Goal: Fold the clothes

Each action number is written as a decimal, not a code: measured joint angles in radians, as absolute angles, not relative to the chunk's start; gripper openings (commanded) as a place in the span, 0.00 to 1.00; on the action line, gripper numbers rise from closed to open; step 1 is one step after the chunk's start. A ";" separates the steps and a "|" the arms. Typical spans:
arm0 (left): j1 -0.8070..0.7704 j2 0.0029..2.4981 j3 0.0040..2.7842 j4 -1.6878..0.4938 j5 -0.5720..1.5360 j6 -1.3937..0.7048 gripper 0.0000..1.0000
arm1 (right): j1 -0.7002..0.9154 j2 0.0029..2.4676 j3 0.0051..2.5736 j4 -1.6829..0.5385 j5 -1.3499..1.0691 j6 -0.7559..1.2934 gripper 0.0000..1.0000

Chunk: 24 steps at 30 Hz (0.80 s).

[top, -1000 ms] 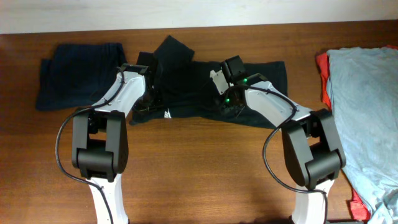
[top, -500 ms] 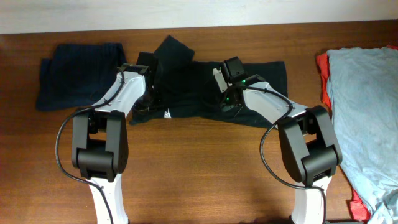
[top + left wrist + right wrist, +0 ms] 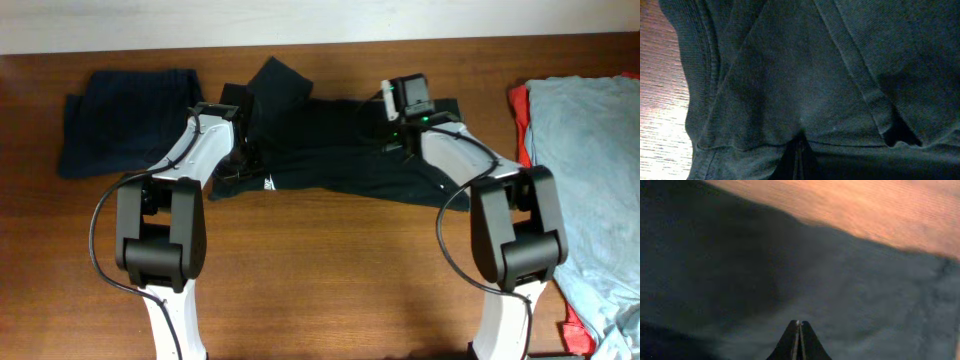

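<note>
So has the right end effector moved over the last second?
Yes. The right end effector has shifted across the black T-shirt, away from its white mark and toward the grey-blue garment, also nearer the far edge of the table.

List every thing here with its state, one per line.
black T-shirt, laid out, rumpled, not neatly folded
navy garment, folded flat
grey-blue garment, loose, lying over the red one
red garment, mostly covered
left gripper, shut on T-shirt fabric
right gripper, shut, nothing between its fingers
</note>
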<state>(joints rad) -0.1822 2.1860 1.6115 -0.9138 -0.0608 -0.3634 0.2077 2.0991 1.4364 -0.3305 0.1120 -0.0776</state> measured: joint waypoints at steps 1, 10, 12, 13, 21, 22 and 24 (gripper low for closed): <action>-0.182 2.186 1.612 -0.914 -0.061 -0.363 0.02 | 0.202 2.099 1.436 -0.347 0.113 -0.078 0.04; -0.182 2.186 1.610 -0.911 -0.064 -0.363 0.02 | 0.211 1.968 1.440 -0.611 -0.014 -0.078 0.04; -0.182 2.186 1.610 -0.910 -0.064 -0.363 0.02 | 0.211 1.938 1.446 -0.664 -0.042 -0.078 0.04; -0.182 2.186 1.610 -0.910 -0.064 -0.363 0.02 | 0.211 1.929 1.449 -0.692 -0.052 -0.078 0.04; -0.182 2.186 1.610 -0.910 -0.064 -0.363 0.03 | 0.211 1.983 1.450 -0.760 -0.064 -0.078 0.04; -0.182 2.186 1.610 -0.910 -0.064 -0.363 0.03 | 0.211 1.996 1.449 -0.760 -0.057 -0.079 0.04; -0.182 2.186 1.610 -0.910 -0.064 -0.363 0.03 | 0.211 2.013 1.449 -0.759 -0.041 -0.078 0.04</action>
<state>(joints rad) -0.1822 2.1857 1.6100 -0.9104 -0.0639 -0.3634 0.2111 2.0132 1.4490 -0.7593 -0.0414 -0.0784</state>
